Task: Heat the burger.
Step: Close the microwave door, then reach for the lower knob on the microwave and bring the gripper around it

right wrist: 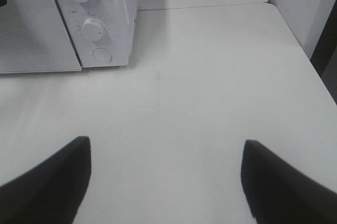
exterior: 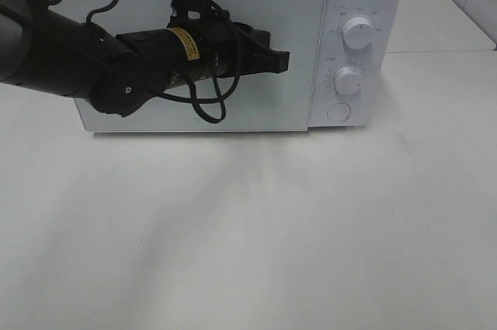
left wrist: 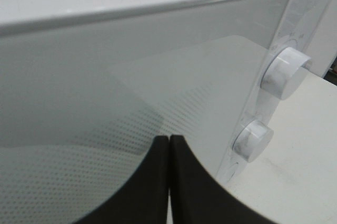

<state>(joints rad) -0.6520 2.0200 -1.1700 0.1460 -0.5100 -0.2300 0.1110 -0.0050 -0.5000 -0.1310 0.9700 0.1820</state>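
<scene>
The burger is out of view in every frame. A white microwave [exterior: 264, 112] stands at the back of the table with its door closed. My left gripper [exterior: 284, 59] hovers in front of the door's right half, pointing toward the control panel, shut with nothing between its fingers. In the left wrist view the left gripper [left wrist: 169, 138] shows two black fingers pressed together just off the dotted door glass [left wrist: 105, 87]. My right gripper [right wrist: 167, 140] hangs open and empty over bare table, right of the microwave [right wrist: 31, 34].
The control panel carries an upper knob [exterior: 357, 33], a lower knob [exterior: 349, 80] and a round button [exterior: 339, 112]. White table [exterior: 248, 229] stretches in front of the microwave. The table's right edge [right wrist: 310, 60] meets a dark gap.
</scene>
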